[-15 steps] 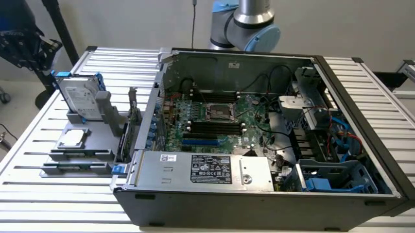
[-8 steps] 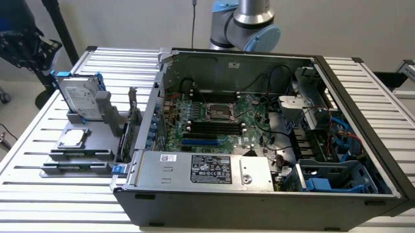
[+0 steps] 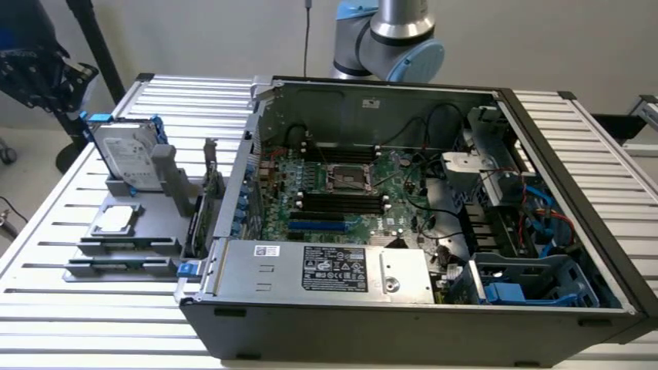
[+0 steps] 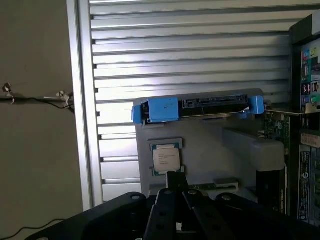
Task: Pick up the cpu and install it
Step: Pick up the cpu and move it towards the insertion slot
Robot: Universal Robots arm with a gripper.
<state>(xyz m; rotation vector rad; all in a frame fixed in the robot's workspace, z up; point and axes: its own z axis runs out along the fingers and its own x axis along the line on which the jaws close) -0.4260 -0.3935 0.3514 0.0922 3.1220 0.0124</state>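
Note:
The cpu (image 3: 115, 218) is a small square chip with a silver-grey top, lying flat in a grey holder (image 3: 134, 239) on the slatted table, at the exterior view's left of the open computer case (image 3: 411, 308). From the wrist, the cpu (image 4: 166, 159) lies below and just ahead of my gripper (image 4: 174, 177). The black fingers are shut together with nothing between them, well above the chip. On the motherboard (image 3: 396, 189) inside the case, the square socket (image 3: 344, 179) shows in the middle. The arm (image 3: 389, 38) stands behind the case.
A silver hard drive with a blue bracket (image 3: 129, 154) stands upright in the holder just behind the cpu, its top edge (image 4: 195, 107) showing from the wrist. A labelled power-supply box (image 3: 329, 270) fills the case's front. Cables and drive cages (image 3: 514, 231) crowd its right side.

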